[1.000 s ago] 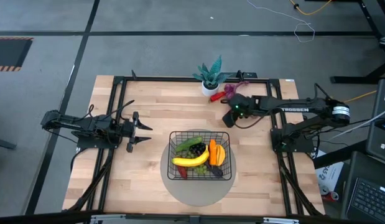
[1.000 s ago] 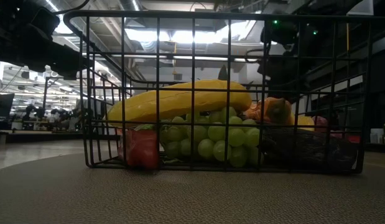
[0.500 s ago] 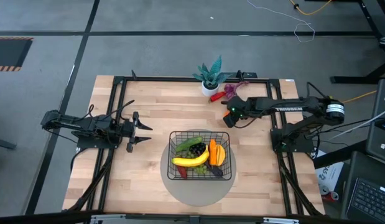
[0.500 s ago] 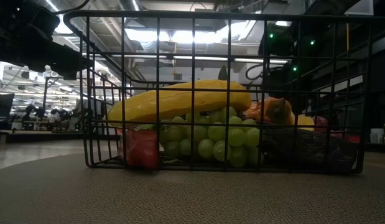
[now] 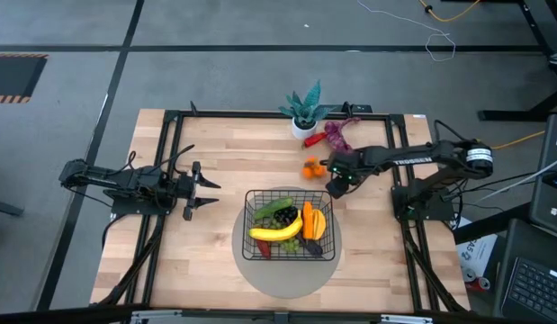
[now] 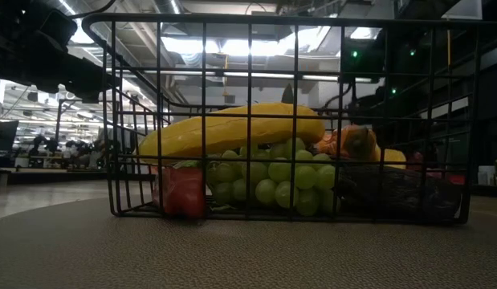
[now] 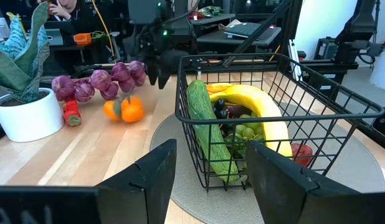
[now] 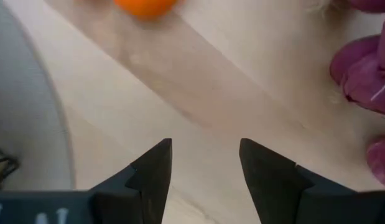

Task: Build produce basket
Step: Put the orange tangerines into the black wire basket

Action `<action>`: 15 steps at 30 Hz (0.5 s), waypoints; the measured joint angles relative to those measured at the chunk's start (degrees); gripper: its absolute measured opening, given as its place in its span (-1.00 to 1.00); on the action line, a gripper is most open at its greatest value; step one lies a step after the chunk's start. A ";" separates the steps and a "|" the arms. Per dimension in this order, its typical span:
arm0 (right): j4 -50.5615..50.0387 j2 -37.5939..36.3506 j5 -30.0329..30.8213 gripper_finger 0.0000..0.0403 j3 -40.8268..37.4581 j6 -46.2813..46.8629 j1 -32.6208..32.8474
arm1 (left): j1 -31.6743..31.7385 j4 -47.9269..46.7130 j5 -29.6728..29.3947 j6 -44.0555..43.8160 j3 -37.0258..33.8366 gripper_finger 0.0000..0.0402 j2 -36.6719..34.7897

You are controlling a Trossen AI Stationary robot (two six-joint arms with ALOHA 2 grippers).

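High view: basket (image 5: 290, 225) sits on the round grey disc (image 5: 282, 270) at table (image 5: 224, 153) centre-front; banana (image 5: 276, 232), cucumber (image 5: 271, 210), carrot (image 5: 308, 220) inside it; orange (image 5: 311, 167) lies loose on the wood near the potted plant (image 5: 305, 112); purple string (image 5: 337, 135) beside the plant; right gripper (image 5: 336, 183) just beside the orange, between it and the basket's far right corner; left gripper (image 5: 202, 188) well apart at table left.

Low view: through the mesh, banana on top of green grapes (image 6: 272, 178); red pepper (image 6: 182, 193) at the front wall.

Left wrist view: left fingers (image 7: 153, 180) spread, holding nothing; basket ahead, orange and purple string beyond.

Right wrist view: right fingers (image 8: 148, 177) apart, nothing between them, over bare wood; orange at frame edge.
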 joint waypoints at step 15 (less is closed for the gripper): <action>18.76 -3.70 8.44 -0.05 5.07 -13.28 -0.58 | 0.00 -0.02 0.00 0.00 0.00 -0.06 0.02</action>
